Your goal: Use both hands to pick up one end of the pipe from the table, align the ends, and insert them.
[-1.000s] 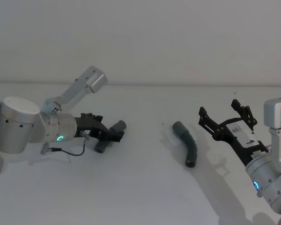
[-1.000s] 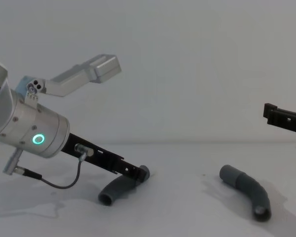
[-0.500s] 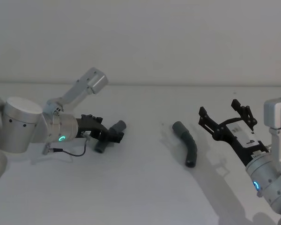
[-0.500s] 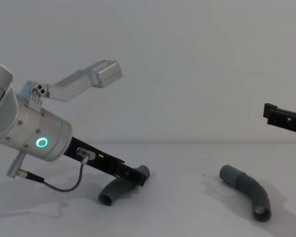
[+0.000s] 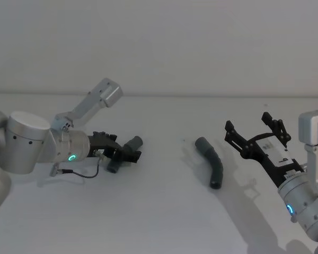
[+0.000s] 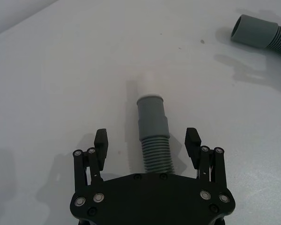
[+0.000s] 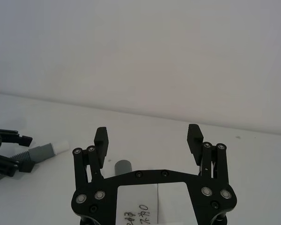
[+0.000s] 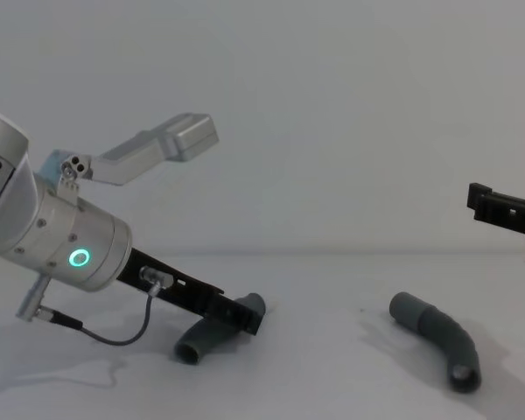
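Observation:
Two dark ribbed pieces of the pipe lie on the white table (image 5: 159,211). My left gripper (image 5: 131,153) is low over the left piece (image 5: 135,142), open. In the left wrist view its fingers (image 6: 101,140) straddle the ribbed part (image 6: 153,150) with gaps on both sides, and the grey collar with the white tip (image 6: 149,85) points away. The right piece (image 5: 214,165) lies free, its wide sleeve end (image 6: 253,32) open. My right gripper (image 5: 249,126) hangs open above the table, right of that piece, with nothing in it.
A plain wall rises behind the table's far edge (image 5: 201,96). A thin black cable (image 8: 114,337) droops from the left wrist close to the table surface. Bare table lies between the two pieces.
My left gripper has sunk a little lower over the left piece. The right arm and both pieces have stayed put.

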